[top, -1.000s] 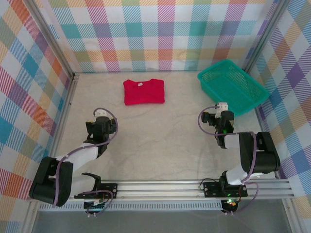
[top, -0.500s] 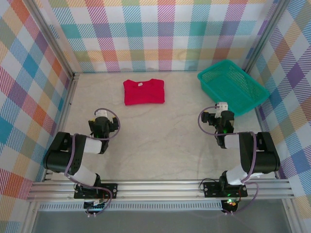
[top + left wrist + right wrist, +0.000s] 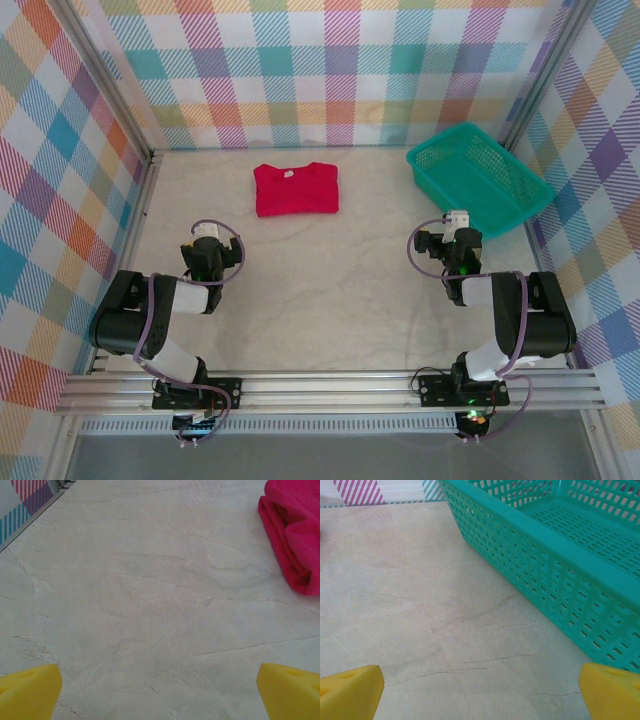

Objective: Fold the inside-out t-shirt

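The inside-out t-shirt [image 3: 295, 189] lies as a flat, folded red rectangle at the back middle of the table, its small white label near the top edge. In the left wrist view its folded edge [image 3: 295, 535] shows at the upper right. My left gripper [image 3: 208, 243] hovers low over bare table, nearer than the shirt and to its left, open [image 3: 160, 695] with nothing between its yellow fingertips [image 3: 27, 692]. My right gripper [image 3: 456, 228] stands open [image 3: 480, 695] beside the basket's near corner, holding nothing.
A teal mesh basket [image 3: 478, 178] sits empty at the back right, its long wall [image 3: 545, 545] just ahead and right of my right gripper. Metal posts and checked walls [image 3: 90, 150] enclose the marble-look table [image 3: 330, 290].
The left arm has swung its elbow inward and toward the back, its gripper shifting slightly toward the back. The right arm and the shirt have not moved.
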